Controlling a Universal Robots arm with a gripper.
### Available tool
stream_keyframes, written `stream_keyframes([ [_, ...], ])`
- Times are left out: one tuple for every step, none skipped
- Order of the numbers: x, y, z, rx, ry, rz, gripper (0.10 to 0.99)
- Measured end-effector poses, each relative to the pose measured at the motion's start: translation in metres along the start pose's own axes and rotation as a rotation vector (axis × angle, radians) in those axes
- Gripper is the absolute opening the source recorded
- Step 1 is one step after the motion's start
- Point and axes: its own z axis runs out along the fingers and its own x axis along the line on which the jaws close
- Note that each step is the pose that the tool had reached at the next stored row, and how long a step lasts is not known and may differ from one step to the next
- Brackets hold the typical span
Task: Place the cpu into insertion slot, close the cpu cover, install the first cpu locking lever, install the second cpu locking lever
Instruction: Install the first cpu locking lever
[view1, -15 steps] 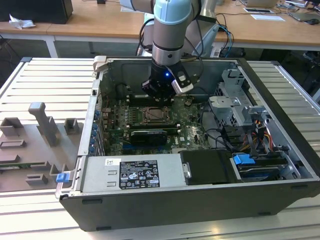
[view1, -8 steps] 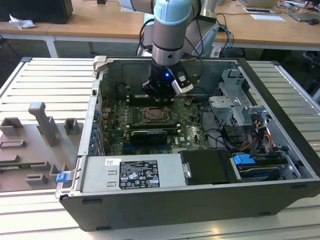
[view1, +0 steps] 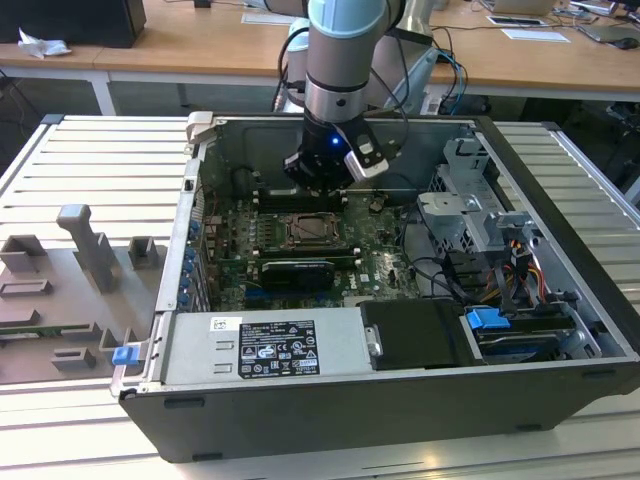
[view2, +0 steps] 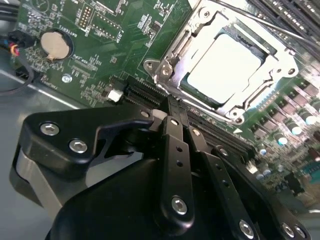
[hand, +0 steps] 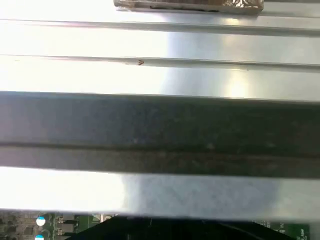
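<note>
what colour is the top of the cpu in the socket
Pale silver-grey, glaring almost white under the light. The cpu shows best in the second wrist view.

bright even light, cpu glare, wrist blur

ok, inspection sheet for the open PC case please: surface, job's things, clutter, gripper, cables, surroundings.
Surface: ribbed metal table carrying the open computer case.
Job's things: cpu sits in the insertion slot; cpu cover lies closed over it. Lever state cannot be told.
Clutter: grey fixture blocks on the exterior view's left of the case.
Gripper: gripper is shut with nothing between its fingers, inside the case above the green motherboard, beside the socket.
Cables: bundle of wires at the drive bay, on the exterior view's right.
Surroundings: wooden desks behind the table.
</note>
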Motion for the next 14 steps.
stream_keyframes([
  [0.0000,-0.0006,-0.0001,0.000,0.0001,0.000,0.106],
  [0.0000,-0.0014,-0.0002,0.000,0.0001,0.000,0.106],
  [0.0001,-0.0019,-0.0002,0.000,0.0001,0.000,0.106],
  [0.0001,-0.0023,-0.0002,0.000,0.0000,0.000,0.106],
  [0.0001,-0.0029,-0.0003,0.000,0.0001,0.000,0.106],
  [0.0001,-0.0037,-0.0004,0.000,0.0001,0.000,0.106],
  [0.0001,-0.0040,-0.0004,0.000,0.0001,0.000,0.106],
  [0.0001,-0.0044,-0.0005,0.000,0.0000,0.000,0.106],
  [0.0001,-0.0048,-0.0005,0.000,0.0001,0.000,0.106],
  [0.0001,-0.0052,-0.0005,0.000,0.0001,0.000,0.106],
  [0.0001,-0.0055,-0.0005,0.000,0.0000,0.000,0.106],
  [0.0001,-0.0059,-0.0006,0.000,0.0000,0.000,0.106],
  [0.0001,-0.0061,-0.0006,0.000,0.0000,0.000,0.106],
  [0.0000,-0.0065,-0.0007,0.000,0.0001,0.000,0.106],
])
